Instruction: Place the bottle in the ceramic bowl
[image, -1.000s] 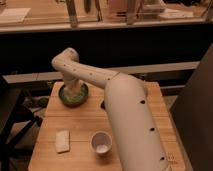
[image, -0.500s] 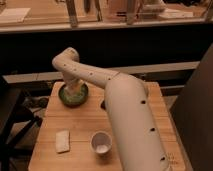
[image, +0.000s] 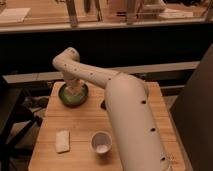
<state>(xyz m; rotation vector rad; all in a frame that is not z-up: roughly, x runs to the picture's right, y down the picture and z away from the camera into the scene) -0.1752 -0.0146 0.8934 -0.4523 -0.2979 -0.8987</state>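
Dim counters and a dark cabinet front fill the background, and before them one small wooden table (image: 127, 105) is seen from above. One robot arm (image: 125, 115), white and thick, is stretched from the lower right across the tabletop to the far left corner, where it bends downward. One gripper (image: 75, 90) is lowered at the end of that arm, directly over the one ceramic bowl (image: 73, 95), and its lower end is seen within the bowl's rim. Whether the gripper's grip is wide, narrow or closed on something cannot be told, since it merges with a pale shape inside the bowl. That pale shape may be the bottle, but it cannot be told apart from the gripper, so the bottle's exact place is not made out. The green bowl is set on the table's far left part, near the back edge. One white cup (image: 101, 142) is stood upright near the front edge, just left of the arm. One pale flat object (image: 62, 141) is laid to the left of the cup, apart from it. One dark item (image: 103, 105) is partly hidden at the arm's left side, between the bowl and the cup.
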